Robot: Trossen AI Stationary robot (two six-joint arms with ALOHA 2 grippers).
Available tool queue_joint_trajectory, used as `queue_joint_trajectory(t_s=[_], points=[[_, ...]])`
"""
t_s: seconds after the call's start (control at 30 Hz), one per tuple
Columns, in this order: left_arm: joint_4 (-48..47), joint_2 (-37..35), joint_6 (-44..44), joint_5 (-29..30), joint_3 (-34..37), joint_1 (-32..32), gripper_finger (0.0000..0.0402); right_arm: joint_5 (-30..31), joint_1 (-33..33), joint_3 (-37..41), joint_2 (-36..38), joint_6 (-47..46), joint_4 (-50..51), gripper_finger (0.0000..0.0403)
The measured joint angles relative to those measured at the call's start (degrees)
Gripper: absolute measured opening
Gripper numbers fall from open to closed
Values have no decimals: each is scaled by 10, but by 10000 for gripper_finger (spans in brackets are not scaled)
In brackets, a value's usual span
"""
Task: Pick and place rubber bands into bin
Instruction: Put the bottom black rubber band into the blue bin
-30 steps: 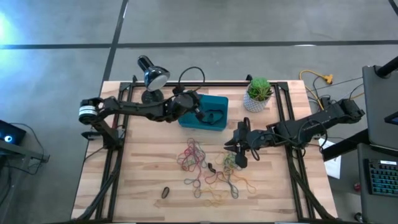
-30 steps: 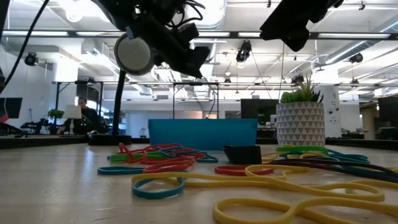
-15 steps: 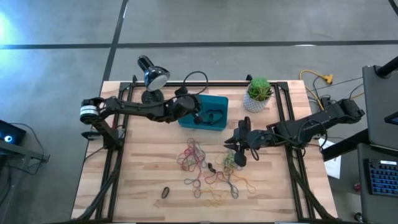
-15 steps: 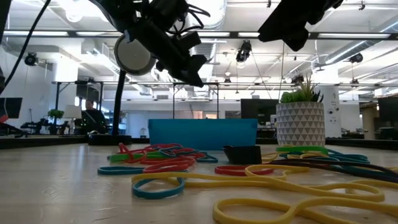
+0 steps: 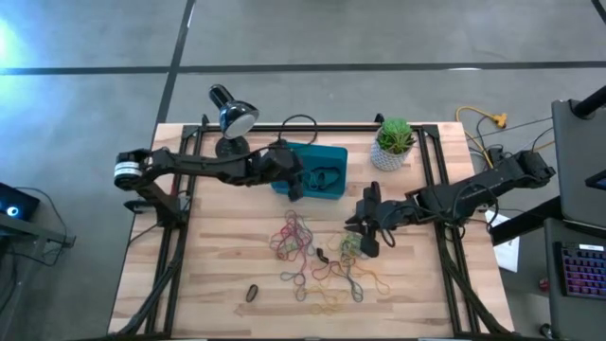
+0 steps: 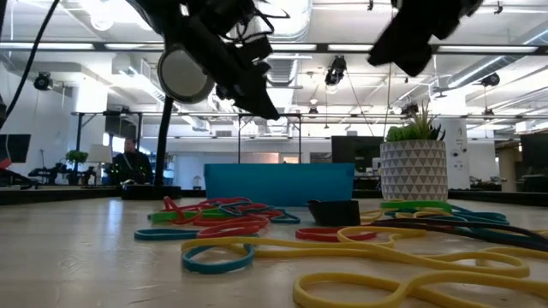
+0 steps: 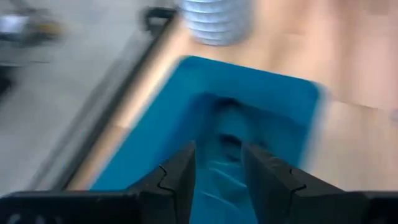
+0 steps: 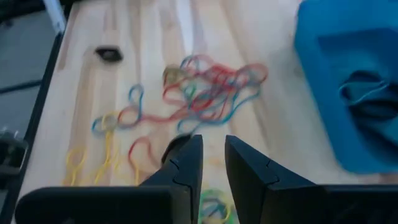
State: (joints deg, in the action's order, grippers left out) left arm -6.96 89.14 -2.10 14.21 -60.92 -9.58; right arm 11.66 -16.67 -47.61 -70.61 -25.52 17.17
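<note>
Left gripper [image 5: 295, 186], fingers slightly apart and empty, hangs over the bin [image 5: 327, 156] at the table's 12 o'clock, while right gripper [image 5: 360, 230], also slightly parted, hovers above the rubber bands [image 5: 317, 256] at centre.

The high camera is looking straight down from well above, taking in the whole desk [image 5: 218, 275] and both arms. The low camera is sitting at desk-top height, facing level across the rubber bands [image 6: 257, 227] toward the bin [image 6: 278, 184] and the room behind. The left wrist camera is looking closely down into the bin [image 7: 249, 124]. The right wrist camera is facing across the desk, sharing the rubber bands [image 8: 205, 87] and bin [image 8: 348, 74] with the high view.
</note>
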Motion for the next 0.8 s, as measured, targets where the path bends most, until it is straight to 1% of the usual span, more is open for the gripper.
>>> queue_joint_trajectory(t_s=[0.1,0.2,0.27,0.37,0.43,0.5,0.67,0.8], points=[[-58,-26,12,-68,10,20,114,-37,0,19,-3,0,-9,62],[-92,-60,13,-135,26,49,114,-66,0,30,-16,0,-18,64],[-120,-86,14,-159,39,71,114,-79,0,31,-30,5,-38,63],[-148,-128,28,-173,63,108,114,-109,0,30,-61,27,-79,61],[-156,-161,56,-176,86,134,114,-135,0,28,-83,41,-115,59],[-152,-197,91,-177,110,159,114,-149,0,29,-108,46,-137,59],[-159,-267,188,-174,176,230,114,-147,2,29,-150,46,-145,66],[-159,-288,255,-176,212,300,114,-147,7,29,-158,53,-144,75]])
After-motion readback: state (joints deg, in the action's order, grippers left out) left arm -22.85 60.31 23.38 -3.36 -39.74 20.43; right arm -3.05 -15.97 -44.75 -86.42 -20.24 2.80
